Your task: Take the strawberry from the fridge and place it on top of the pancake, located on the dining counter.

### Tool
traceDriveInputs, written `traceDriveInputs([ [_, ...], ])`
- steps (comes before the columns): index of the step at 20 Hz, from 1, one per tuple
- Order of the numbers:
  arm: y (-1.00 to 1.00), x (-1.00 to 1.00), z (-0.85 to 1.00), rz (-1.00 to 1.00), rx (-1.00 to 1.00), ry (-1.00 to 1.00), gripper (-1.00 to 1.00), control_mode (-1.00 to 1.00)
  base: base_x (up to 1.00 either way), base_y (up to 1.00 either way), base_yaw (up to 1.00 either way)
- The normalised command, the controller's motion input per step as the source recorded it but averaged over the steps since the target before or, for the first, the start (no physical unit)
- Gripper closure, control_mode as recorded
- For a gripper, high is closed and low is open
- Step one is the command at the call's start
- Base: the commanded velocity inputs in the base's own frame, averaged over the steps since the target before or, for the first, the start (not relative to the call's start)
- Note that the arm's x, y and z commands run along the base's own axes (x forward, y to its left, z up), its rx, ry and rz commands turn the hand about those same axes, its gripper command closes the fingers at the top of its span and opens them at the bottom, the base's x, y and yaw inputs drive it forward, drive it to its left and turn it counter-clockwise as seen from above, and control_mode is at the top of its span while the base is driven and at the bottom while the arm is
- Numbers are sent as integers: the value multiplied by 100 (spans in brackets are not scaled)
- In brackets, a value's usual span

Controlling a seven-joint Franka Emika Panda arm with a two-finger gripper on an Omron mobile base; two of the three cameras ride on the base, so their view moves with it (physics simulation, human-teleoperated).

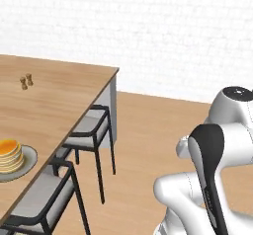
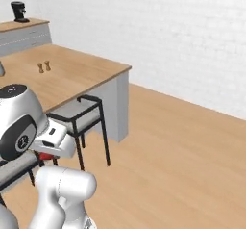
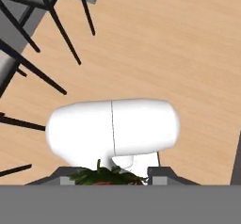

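We see the gripper (image 3: 113,180) clenched on the strawberry (image 3: 107,177): in the hand view the berry's green leafy top and a sliver of red sit between the two finger tips at the bottom of the frame. In the right base view a small patch of red (image 2: 45,156) shows just under the white hand, low at the left, in front of the nearer stool. So the berry is up in the air with the hand, off the counter and above the wooden floor (image 2: 182,146).

The pancake (image 1: 10,155) is a golden stack with orange syrup on a round grey plate (image 1: 28,161), and it rests near the long stool-side edge of the dining counter (image 1: 59,96), at the far left of the left base view. Well apart from it, further back on the light wood top, stand two small brown shakers (image 1: 26,81), close together and upright.

Two dark-framed stools with grey seats are tucked along that same edge of the counter; one (image 1: 91,130) is near the counter's end corner, the other (image 1: 44,199) is closer to the pancake. In the right base view a black coffee machine (image 2: 19,11) stands on a separate counter at the far back left, against the white brick wall (image 2: 144,35).
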Motion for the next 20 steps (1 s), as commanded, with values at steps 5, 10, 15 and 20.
traceDriveInputs([
  [5,0,0,0,0,0,0,100,100,77,37,44],
  [10,0,0,0,0,0,0,100,100,72,35,46],
  [15,0,0,0,0,0,0,100,100,59,35,49],
  [20,0,0,0,0,0,0,100,100,14,47,15],
])
